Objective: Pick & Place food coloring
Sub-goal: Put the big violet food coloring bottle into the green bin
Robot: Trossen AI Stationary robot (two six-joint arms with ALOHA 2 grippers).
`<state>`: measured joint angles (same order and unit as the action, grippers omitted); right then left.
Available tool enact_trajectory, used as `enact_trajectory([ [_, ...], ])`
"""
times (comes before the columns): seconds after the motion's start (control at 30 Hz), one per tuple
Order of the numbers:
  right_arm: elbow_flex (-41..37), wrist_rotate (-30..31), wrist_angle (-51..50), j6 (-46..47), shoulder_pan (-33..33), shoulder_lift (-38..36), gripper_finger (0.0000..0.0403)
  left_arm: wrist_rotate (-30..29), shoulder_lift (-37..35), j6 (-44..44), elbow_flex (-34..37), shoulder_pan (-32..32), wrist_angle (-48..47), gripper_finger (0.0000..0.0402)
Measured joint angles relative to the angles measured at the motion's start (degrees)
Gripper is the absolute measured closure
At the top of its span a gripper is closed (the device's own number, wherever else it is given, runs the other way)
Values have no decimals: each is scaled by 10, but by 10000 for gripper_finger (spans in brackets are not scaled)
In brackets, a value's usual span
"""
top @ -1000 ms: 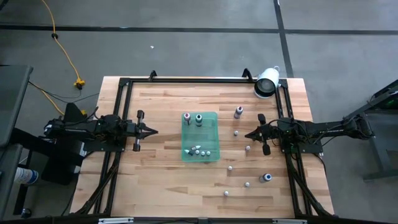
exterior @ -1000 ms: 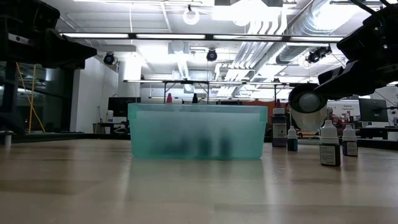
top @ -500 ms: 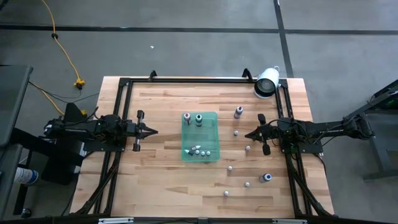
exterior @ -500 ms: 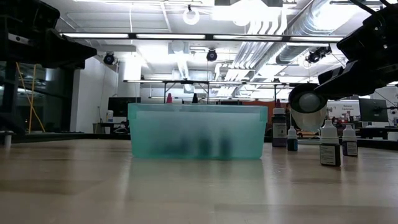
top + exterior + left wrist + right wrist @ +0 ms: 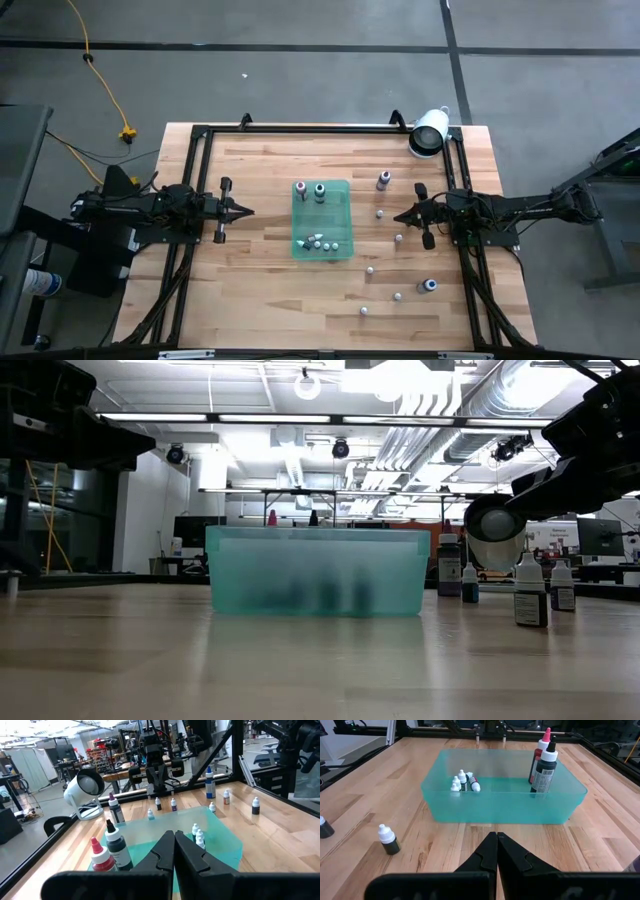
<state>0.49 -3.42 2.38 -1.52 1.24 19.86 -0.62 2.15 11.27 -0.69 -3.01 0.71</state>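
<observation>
- Several food coloring bottles already sit in the green tray at mid-surface; seven or so more bottles stand scattered at its 3 to 5 o'clock.
- Right hand pinched closed, empty, among them.
- Left hand closed, empty, at the tray's 9 o'clock.

We counted one green tray and one white cylinder. Two large bottles stood in the tray, beside five small bottles. We counted two arms.
</observation>
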Motion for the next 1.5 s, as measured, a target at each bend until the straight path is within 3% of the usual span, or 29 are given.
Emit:
enact_trajectory([
  [0.23,0,2,0,-16,0,0,402,0,0,0,0,0,0,402],
  [0.37,0,48,0,-125,0,0,402,0,0,0,0,0,0,402],
  [0.6,0,89,4,-139,0,0,402,0,0,0,0,0,0,401],
  [0.8,0,74,18,-2,0,0,402,0,0,0,0,0,0,401],
  [1.03,3,63,156,137,14,-17,402,0,0,0,0,0,0,401],
  [1.2,4,32,158,216,16,-31,402,0,0,0,0,0,0,401],
  [1.37,16,14,130,186,23,-35,402,0,0,0,0,0,0,401],
  [1.5,86,31,-6,121,43,-35,402,0,0,0,0,0,0,401],
])
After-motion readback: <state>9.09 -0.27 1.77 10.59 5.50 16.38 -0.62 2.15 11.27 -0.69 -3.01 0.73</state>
